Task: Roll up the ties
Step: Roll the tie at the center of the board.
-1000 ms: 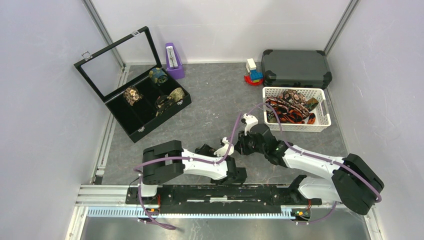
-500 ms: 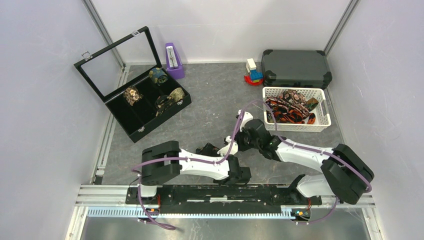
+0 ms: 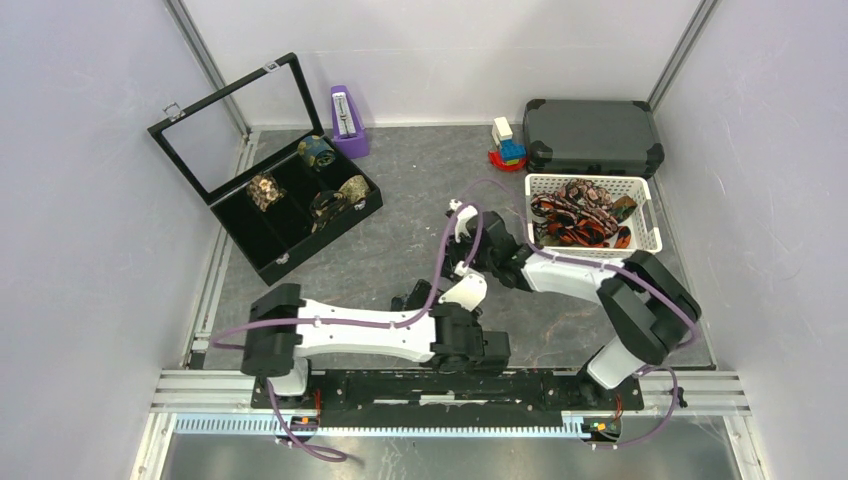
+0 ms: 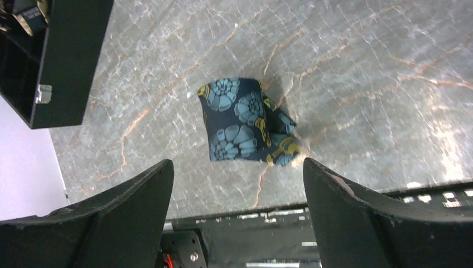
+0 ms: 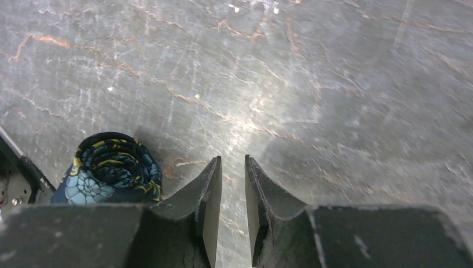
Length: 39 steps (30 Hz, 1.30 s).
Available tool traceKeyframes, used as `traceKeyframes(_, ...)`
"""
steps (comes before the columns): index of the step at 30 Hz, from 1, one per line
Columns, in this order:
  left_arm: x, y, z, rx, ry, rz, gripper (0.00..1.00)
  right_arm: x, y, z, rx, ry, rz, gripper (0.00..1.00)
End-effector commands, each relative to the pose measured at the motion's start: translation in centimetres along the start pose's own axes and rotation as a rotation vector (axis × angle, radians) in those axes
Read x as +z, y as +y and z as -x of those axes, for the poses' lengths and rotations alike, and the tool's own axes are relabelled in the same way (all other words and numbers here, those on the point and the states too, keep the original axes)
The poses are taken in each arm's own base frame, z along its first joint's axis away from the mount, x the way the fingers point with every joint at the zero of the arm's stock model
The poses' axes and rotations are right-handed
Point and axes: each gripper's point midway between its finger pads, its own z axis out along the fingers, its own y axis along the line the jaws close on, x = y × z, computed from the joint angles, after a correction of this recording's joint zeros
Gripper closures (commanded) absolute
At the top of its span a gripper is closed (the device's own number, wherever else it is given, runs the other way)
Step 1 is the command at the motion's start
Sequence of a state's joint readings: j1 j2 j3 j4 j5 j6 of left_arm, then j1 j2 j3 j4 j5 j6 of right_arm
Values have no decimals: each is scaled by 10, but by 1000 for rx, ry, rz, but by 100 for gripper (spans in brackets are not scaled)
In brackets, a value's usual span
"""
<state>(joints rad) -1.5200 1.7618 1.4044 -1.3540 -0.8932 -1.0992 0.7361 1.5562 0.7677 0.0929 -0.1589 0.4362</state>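
A dark navy tie (image 4: 248, 120) with blue and gold flowers sits rolled into a coil on the grey table. My left gripper (image 4: 237, 164) hovers just on the near side of it, jaws wide open and empty. The right wrist view shows the same coil (image 5: 109, 167) to the lower left of my right gripper (image 5: 232, 158). That gripper's jaws stand a narrow gap apart with only bare table between them. From above, the coil (image 3: 412, 297) lies left of the two wrists. More ties (image 3: 580, 220), red-orange and brown, are heaped loose in a white basket (image 3: 592, 255).
An open black case (image 3: 290, 215) at the left holds several rolled ties (image 3: 265, 190); its corner (image 4: 61, 56) shows in the left wrist view. A purple metronome (image 3: 347, 120), toy blocks (image 3: 507, 145) and a dark suitcase (image 3: 590, 135) stand along the back. The black rail (image 4: 251, 223) runs along the near edge.
The right arm has swung left and farther out, a little closer to the coil. The left arm has lifted its gripper, its wrist now near the rail. The coil has not moved.
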Motion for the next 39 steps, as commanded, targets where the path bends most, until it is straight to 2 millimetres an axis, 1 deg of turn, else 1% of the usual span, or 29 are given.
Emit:
traceKeyframes(1,-27,3,-2,-11,50,-146,14,15,30,18,-68,26,164,72)
traceKeyframes(2,-29,3,-7,-22,66,-174,17,17,37,18,-84,43,207,72)
traceKeyframes(3,-30,3,-12,-30,81,-195,23,21,42,19,-101,55,239,72)
traceKeyframes(5,-30,4,-25,-64,105,-246,29,28,51,18,-130,81,305,72)
traceKeyframes(9,-18,5,-55,-165,145,-282,42,40,64,15,-169,122,410,73)
traceKeyframes(11,-14,5,-68,-216,164,-300,49,47,66,16,-180,137,424,73)
traceKeyframes(14,-8,-1,-82,-282,181,-335,55,54,69,14,-181,160,459,74)
traceKeyframes(15,-5,-4,-86,-304,182,-347,56,56,71,14,-184,166,474,74)
traceKeyframes(18,2,-8,-95,-369,184,-359,64,62,71,7,-185,188,491,75)
traceKeyframes(21,10,-9,-102,-423,181,-352,70,69,70,-1,-180,218,500,75)
traceKeyframes(24,18,-12,-109,-457,174,-354,74,74,73,-10,-186,245,515,75)
traceKeyframes(28,29,-21,-116,-512,167,-361,74,76,74,-19,-199,268,522,75)
traceKeyframes(34,45,-19,-124,-563,144,-335,76,76,79,-33,-217,300,541,76)
traceKeyframes(39,55,-24,-126,-609,130,-347,78,74,80,-42,-222,325,546,77)
